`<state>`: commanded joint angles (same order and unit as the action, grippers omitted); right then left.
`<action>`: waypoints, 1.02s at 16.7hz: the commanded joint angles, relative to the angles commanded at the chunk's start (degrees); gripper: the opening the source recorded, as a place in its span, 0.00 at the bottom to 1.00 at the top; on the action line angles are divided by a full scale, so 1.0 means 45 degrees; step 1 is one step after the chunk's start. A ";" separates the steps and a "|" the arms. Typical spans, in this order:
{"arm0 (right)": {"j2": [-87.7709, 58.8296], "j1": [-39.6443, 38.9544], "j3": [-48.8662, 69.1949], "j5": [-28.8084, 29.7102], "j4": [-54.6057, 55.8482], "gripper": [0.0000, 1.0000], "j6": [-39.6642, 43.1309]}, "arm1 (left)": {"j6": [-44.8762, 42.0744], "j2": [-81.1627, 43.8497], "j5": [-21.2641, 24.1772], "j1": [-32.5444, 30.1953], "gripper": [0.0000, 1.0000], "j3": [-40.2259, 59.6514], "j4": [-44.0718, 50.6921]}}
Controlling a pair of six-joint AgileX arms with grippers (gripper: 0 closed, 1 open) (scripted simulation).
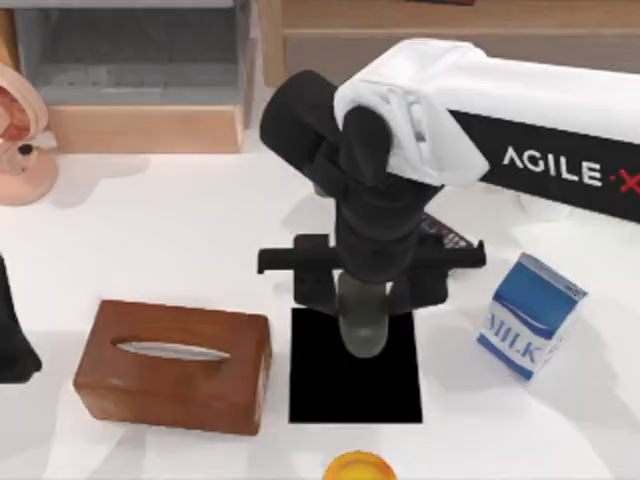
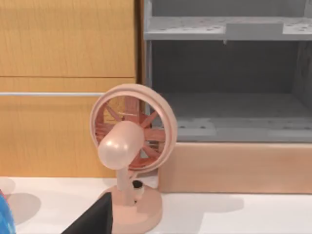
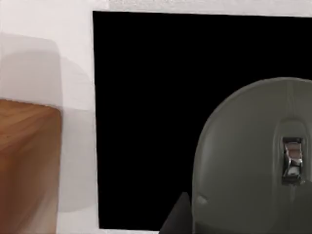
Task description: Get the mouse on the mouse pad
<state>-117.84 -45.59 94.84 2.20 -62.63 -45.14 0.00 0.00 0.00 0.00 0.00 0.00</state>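
Observation:
The dull grey oval mouse (image 1: 365, 330) hangs over the far edge of the flat black mouse pad (image 1: 330, 395), which lies at the table's front centre. My right gripper (image 1: 365, 300) points down over the pad and is shut on the mouse, one dark finger on each side of it. In the right wrist view the mouse (image 3: 253, 161) looms large above the pad (image 3: 146, 107), with a dark fingertip (image 3: 178, 217) beside it. My left arm (image 1: 12, 340) is parked at the table's left edge.
A brown tissue box (image 1: 170, 365) sits just left of the pad and a blue milk carton (image 1: 530, 315) to its right. A black keypad device (image 1: 447, 236) lies behind the right arm. An orange object (image 1: 358, 467) is at the front edge, and a pink fan (image 2: 129, 146) stands far left.

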 joint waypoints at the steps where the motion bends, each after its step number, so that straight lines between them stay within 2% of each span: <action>1: -0.0019 0.0039 -0.0139 0.0005 0.0056 0.00 0.0048 | 0.0000 0.0000 0.0000 0.0000 1.00 0.0000 0.0000; 16: -0.1191 -0.0156 -0.0912 -0.0358 0.1462 0.00 -0.0697 | 0.0000 0.0000 0.0000 0.0000 1.00 0.0000 0.0000; 17: -0.1191 -0.0156 -0.0912 -0.0358 0.1462 0.08 -0.0697 | 0.0000 0.0000 0.0000 0.0000 1.00 0.0000 0.0000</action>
<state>-123.20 -46.30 90.73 0.59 -56.05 -48.27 0.00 0.00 0.00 0.00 0.00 0.00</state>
